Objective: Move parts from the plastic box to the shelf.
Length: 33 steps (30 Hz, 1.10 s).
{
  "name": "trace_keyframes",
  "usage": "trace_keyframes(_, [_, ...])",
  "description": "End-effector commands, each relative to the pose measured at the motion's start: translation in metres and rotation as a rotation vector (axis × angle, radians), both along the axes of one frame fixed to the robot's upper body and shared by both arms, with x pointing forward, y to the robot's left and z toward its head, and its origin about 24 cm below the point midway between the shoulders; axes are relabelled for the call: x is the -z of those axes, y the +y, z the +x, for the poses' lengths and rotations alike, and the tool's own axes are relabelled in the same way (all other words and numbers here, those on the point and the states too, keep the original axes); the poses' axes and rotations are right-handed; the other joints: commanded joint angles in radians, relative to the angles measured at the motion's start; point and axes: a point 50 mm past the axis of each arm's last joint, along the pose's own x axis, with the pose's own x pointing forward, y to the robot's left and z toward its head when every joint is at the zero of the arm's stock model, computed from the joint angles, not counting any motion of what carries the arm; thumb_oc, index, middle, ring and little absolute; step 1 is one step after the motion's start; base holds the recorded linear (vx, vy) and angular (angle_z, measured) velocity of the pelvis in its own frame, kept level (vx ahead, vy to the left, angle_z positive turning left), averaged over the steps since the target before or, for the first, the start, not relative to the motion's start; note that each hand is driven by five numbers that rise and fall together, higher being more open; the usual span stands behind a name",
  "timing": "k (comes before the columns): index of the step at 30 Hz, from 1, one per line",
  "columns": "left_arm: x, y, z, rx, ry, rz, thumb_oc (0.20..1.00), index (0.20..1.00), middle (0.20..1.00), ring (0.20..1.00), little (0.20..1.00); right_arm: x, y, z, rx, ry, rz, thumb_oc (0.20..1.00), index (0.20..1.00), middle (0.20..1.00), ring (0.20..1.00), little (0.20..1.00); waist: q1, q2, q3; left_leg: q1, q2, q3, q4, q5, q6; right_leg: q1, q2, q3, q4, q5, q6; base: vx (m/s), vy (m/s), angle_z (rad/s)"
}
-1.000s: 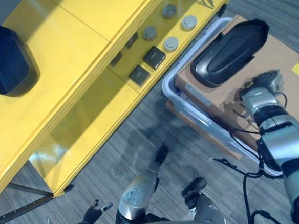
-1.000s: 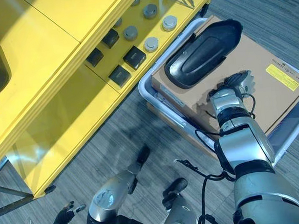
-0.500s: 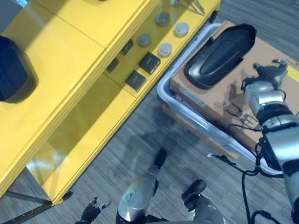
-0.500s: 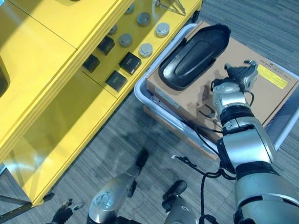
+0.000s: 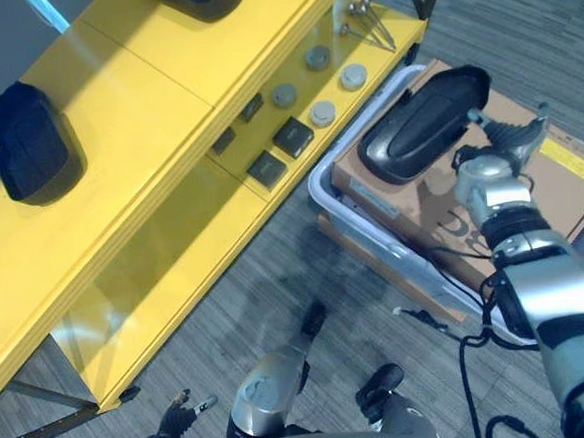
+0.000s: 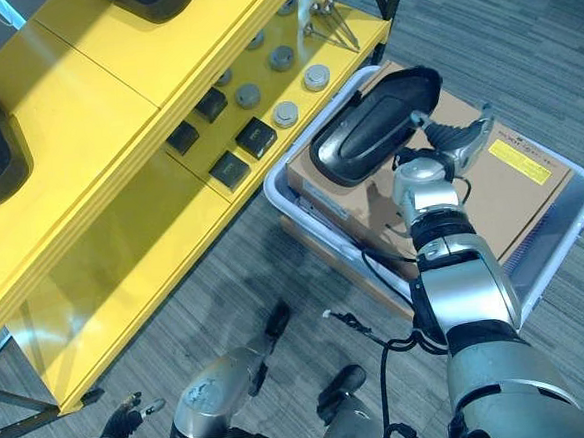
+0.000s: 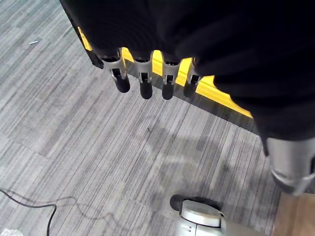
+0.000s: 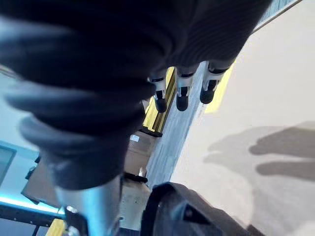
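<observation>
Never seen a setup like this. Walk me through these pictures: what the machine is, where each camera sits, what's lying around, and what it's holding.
This is a humanoid robot standing on a grey floor. Two pictures come from a stereo camera on its head, looking down; the other two come from cameras on its wrists, looking along each hand.

In the head views, a yellow shelf stands to the robot's left. Its top carries a dark part; its lower level holds small grey discs and dark square blocks. To the right is a pale plastic box holding a cardboard carton, with a long black part lying on top.

The right hand hovers beside that black part with fingers spread, holding nothing. The left hand hangs at the robot's side, fingers relaxed, also holding nothing.
</observation>
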Motion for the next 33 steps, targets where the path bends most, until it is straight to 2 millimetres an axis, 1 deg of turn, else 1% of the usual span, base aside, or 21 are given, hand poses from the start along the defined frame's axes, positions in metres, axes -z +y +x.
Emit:
trace_keyframes(1, [0.002,0.013,-0.018,0.006,0.066,0.034,1.0,1.0,1.0,1.0,1.0,-0.011,-0.008,-0.002,-0.016,0.027,-0.163,1.0,1.0,1.0,1.0,1.0,0.031,-0.045,0.026,-0.061,-0.009,0.022,0.049,-0.1,0.002,0.037,-0.079,0.099,-0.135,0.097,0.056,-0.01,0.061,0.0])
trace_keyframes(6, [0.002,0.013,-0.016,-0.002,0.061,0.025,1.0,1.0,1.0,1.0,1.0,-0.011,-0.001,0.002,-0.034,0.058,-0.191,1.0,1.0,1.0,1.0,1.0,0.041,-0.036,0.037,-0.079,-0.017,0.019,0.057,-0.097,0.004,0.024,-0.087,0.096,-0.127,0.099,0.055,-0.02,0.051,0.02])
trace_keyframes(10, [0.002,0.012,-0.014,-0.003,0.058,0.017,1.0,1.0,1.0,1.0,1.0,-0.014,0.005,0.006,-0.043,0.074,-0.207,1.0,1.0,1.0,1.0,1.0,0.048,-0.036,0.05,-0.098,-0.023,0.017,0.07,-0.095,0.005,0.013,-0.09,0.095,-0.122,0.102,0.053,-0.03,0.023,0.03])
trace_keyframes(16, [0.001,0.011,-0.012,0.001,0.047,0.007,1.0,1.0,1.0,1.0,1.0,-0.014,0.005,0.007,-0.036,0.125,-0.231,1.0,1.0,1.0,1.0,1.0,0.055,-0.036,0.066,-0.121,-0.03,0.014,0.087,-0.094,0.006,-0.005,-0.094,0.093,-0.108,0.103,0.051,-0.01,-0.001,0.01])
trace_keyframes(22, [0.0,0.011,-0.009,0.001,0.036,0.003,1.0,1.0,1.0,1.0,1.0,-0.008,0.001,0.006,-0.027,0.173,-0.246,1.0,1.0,1.0,1.0,1.0,0.056,-0.039,0.075,-0.129,-0.029,0.016,0.091,-0.094,0.006,-0.013,-0.093,0.093,-0.105,0.104,0.053,-0.01,-0.016,0.04])
trace_keyframes(28, [0.0,0.01,-0.009,0.005,0.03,0.001,1.0,1.0,1.0,1.0,1.0,0.005,-0.009,-0.001,0.002,0.204,-0.233,1.0,1.0,1.0,1.0,1.0,0.049,-0.04,0.078,-0.128,-0.023,0.024,0.092,-0.096,0.005,-0.018,-0.091,0.098,-0.101,0.104,0.054,0.0,-0.009,0.03])
trace_keyframes(33, [-0.001,0.012,-0.008,0.004,0.021,0.003,1.0,1.0,1.0,1.0,1.0,0.009,-0.023,-0.008,0.039,0.212,-0.223,1.0,1.0,1.0,1.0,1.0,0.037,-0.048,0.077,-0.124,-0.015,0.033,0.087,-0.097,0.003,-0.017,-0.085,0.103,-0.11,0.108,0.056,0.0,-0.014,0.0])
